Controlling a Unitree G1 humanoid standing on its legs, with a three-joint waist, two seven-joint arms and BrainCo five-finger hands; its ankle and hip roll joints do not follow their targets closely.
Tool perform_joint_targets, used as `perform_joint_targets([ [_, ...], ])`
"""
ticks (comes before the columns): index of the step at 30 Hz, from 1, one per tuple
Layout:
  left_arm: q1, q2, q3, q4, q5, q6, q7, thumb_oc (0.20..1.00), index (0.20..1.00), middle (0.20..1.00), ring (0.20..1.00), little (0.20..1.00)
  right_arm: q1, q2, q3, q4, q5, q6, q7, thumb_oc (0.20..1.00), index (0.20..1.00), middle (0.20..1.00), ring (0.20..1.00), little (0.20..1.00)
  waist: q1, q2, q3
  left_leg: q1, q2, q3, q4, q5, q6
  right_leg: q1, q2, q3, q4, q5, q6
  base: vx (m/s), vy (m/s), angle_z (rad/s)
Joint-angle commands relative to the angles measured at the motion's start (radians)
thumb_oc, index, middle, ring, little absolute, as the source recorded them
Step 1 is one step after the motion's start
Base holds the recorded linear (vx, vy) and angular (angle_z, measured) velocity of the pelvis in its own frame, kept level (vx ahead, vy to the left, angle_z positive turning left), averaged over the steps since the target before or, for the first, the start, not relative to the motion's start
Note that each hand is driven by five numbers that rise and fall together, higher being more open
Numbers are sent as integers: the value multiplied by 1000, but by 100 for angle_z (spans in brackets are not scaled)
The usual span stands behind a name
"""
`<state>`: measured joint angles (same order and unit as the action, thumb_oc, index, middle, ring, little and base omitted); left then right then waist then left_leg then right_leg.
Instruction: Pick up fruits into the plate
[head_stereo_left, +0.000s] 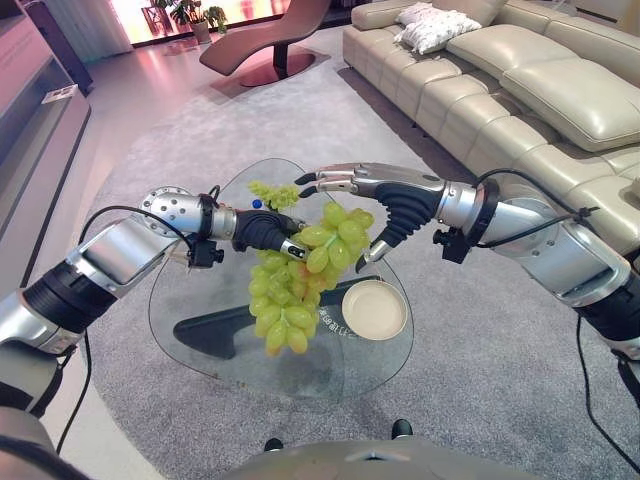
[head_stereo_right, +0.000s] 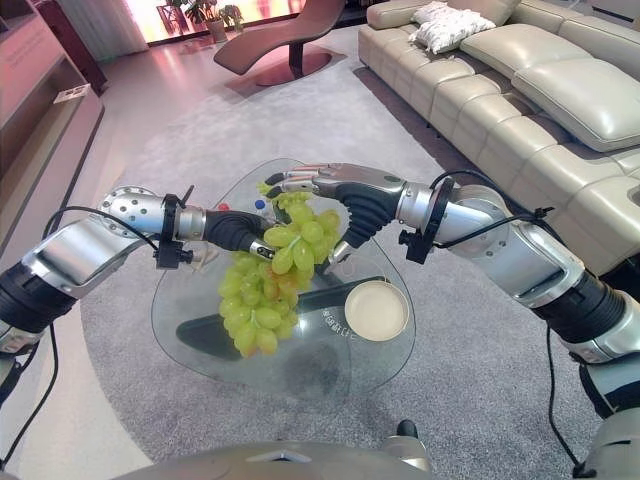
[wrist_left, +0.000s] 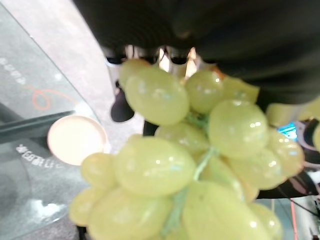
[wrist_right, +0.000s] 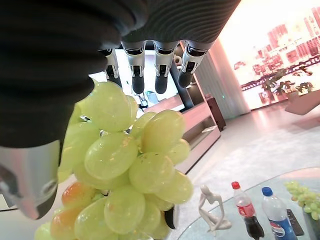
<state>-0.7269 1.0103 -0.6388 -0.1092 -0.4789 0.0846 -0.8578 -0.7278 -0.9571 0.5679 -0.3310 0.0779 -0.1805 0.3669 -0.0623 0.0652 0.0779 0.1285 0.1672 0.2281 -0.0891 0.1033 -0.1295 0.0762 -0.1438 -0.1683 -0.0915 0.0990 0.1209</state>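
Note:
A big bunch of green grapes (head_stereo_left: 290, 290) hangs in the air over the round glass table (head_stereo_left: 200, 350). My left hand (head_stereo_left: 255, 230) is shut on its top from the left. My right hand (head_stereo_left: 385, 190) is open, fingers straight over the top of the bunch and thumb down along its right side. The bunch shows up close in the left wrist view (wrist_left: 200, 165) and in the right wrist view (wrist_right: 135, 170). A cream plate (head_stereo_left: 374, 309) lies on the table below and to the right. A smaller grape bunch (head_stereo_left: 273, 193) lies at the table's far side.
Two bottles (wrist_right: 245, 210) (wrist_right: 275, 217), a white figurine (wrist_right: 212, 207) and a dark remote (wrist_right: 295, 222) stand on the table's far part. A cream sofa (head_stereo_left: 520, 90) runs along the right. A lounge chair (head_stereo_left: 270, 40) stands far back.

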Motion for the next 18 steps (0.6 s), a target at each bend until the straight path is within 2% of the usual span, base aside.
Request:
perform_joint_targets([
  [1, -113, 12, 13, -11, -87, -33, 41, 200, 200, 200, 200, 200, -75, 17, 32, -39, 27, -9, -49, 1000, 1000, 1000, 1000, 1000, -1, -46, -28, 4, -33, -21, 38, -114, 29, 36, -37, 11, 50, -87, 45, -1, 6, -4],
  [11, -99, -49, 26, -24, -110, -23, 104, 200, 200, 200, 200, 200, -64, 76, 40, -40, 31, 22, -24, 1000, 1000, 1000, 1000, 1000, 0, -47, -25, 9, -34, -25, 41, -118, 32, 42, -39, 9, 60, -95, 41, 0, 1, 0],
  [12, -96, -53, 31, -25, -110, -21, 108, 200, 200, 200, 200, 200, -63, 77, 39, -38, 32, 22, -22, 928, 928, 928, 928, 928, 1, -48, -25, 9, -34, -25, 41, -118, 32, 43, -39, 8, 60, -95, 41, 0, 0, 0],
  [13, -93, -58, 36, -26, -107, -20, 112, 200, 200, 200, 200, 200, -63, 78, 40, -37, 34, 23, -20, 774, 774, 774, 774, 774, 1, -48, -25, 10, -33, -24, 40, -118, 32, 43, -40, 8, 60, -95, 41, 0, 0, 0],
  [14, -92, -63, 39, -26, -106, -18, 126, 200, 200, 200, 200, 200, -61, 83, 43, -35, 38, 27, -23, 200, 200, 200, 200, 200, 2, -49, -25, 10, -33, -25, 41, -118, 32, 44, -40, 8, 61, -96, 41, 0, 0, 0],
  [18, -80, -80, 60, -25, -89, -11, 147, 200, 200, 200, 200, 200, -49, 95, 40, -31, 36, 62, 6, 200, 200, 200, 200, 200, 3, -51, -23, 11, -31, -23, 40, -117, 30, 43, -41, 1, 63, -97, 41, 0, 0, 0],
])
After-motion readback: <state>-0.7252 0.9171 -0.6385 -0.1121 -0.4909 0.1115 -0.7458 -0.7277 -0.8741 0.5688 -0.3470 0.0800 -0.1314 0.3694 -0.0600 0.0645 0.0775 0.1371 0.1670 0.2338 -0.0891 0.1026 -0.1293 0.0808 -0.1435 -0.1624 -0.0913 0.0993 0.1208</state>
